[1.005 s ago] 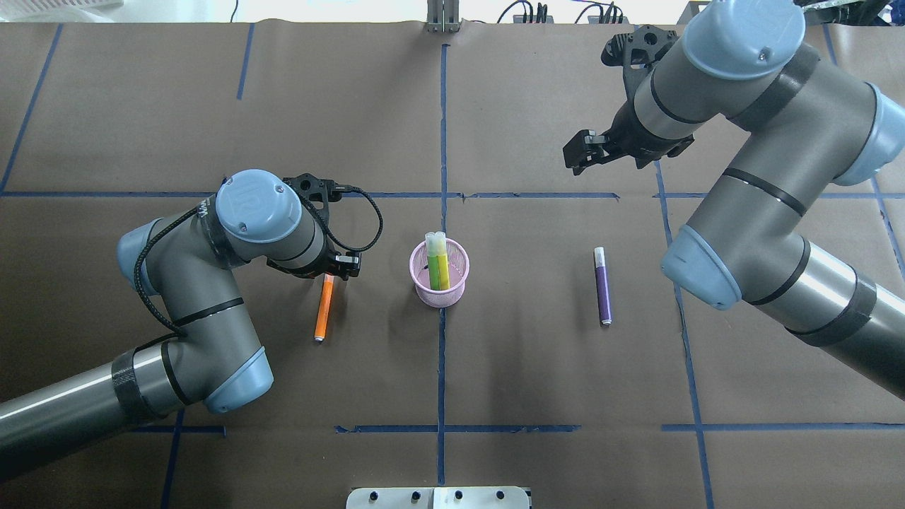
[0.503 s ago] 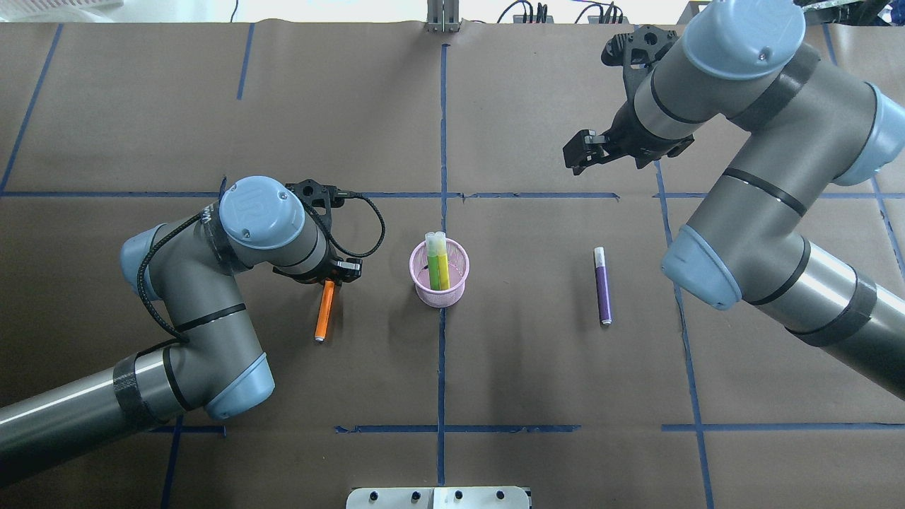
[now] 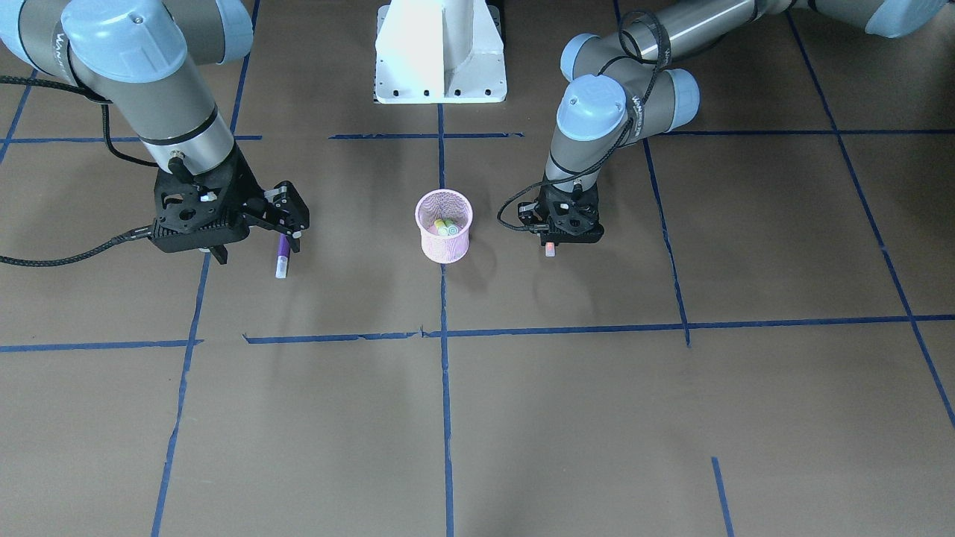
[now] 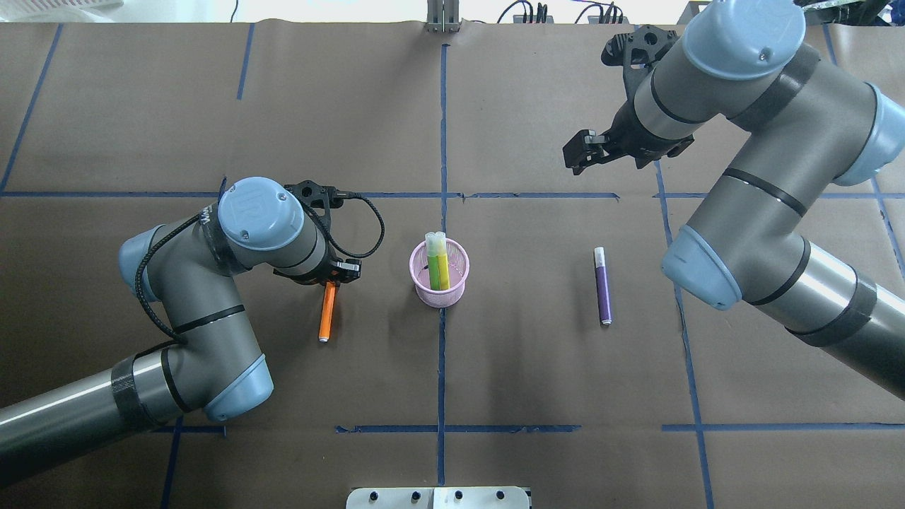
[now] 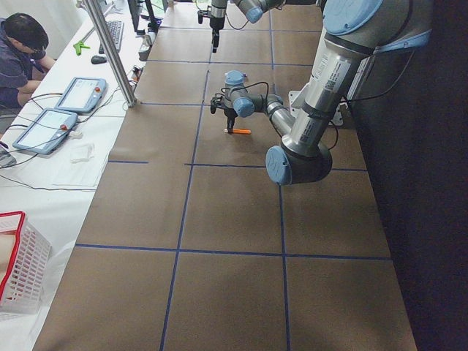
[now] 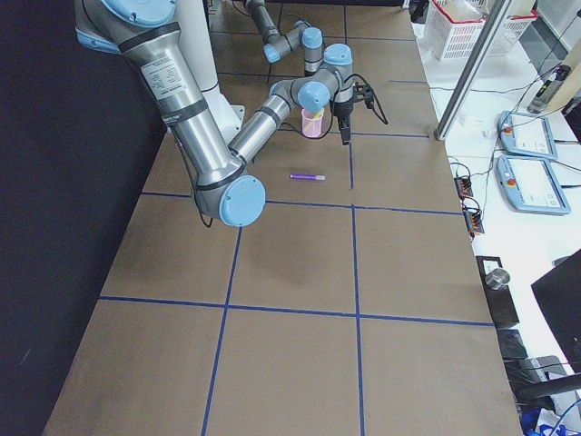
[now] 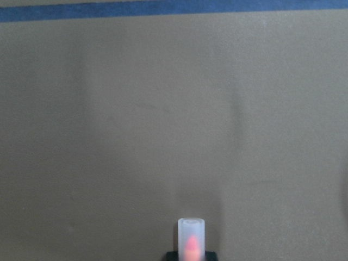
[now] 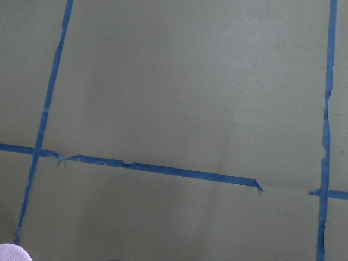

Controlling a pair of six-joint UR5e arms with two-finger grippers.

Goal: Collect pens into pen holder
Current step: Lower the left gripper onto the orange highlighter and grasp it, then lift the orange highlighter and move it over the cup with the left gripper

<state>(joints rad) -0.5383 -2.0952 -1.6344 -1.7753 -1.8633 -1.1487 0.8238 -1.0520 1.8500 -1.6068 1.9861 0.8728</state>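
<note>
The pink mesh pen holder [image 4: 438,298] stands at the table's middle and also shows in the front view [image 3: 444,250]. It holds a green pen [image 4: 433,268] and a yellow pen [image 4: 443,268]. My left gripper [image 4: 332,277] is low on the table and shut on the far end of the orange pen [image 4: 327,311]. The pen's pale cap shows in the left wrist view [image 7: 191,239]. The purple pen [image 4: 602,290] lies flat to the holder's right. My right gripper [image 4: 578,154] is open and empty, held high beyond the purple pen.
Blue tape lines [image 4: 442,141] cross the brown paper table. The robot's white base plate [image 3: 440,74] sits at the near edge. An operator [image 5: 22,51] and tablets [image 5: 44,128] are beyond the far side, and a white basket [image 5: 18,278] stands at the left end.
My left gripper came down and closed on the orange pen's far end, and the pen's near end shifted slightly right. The right arm has not moved.
</note>
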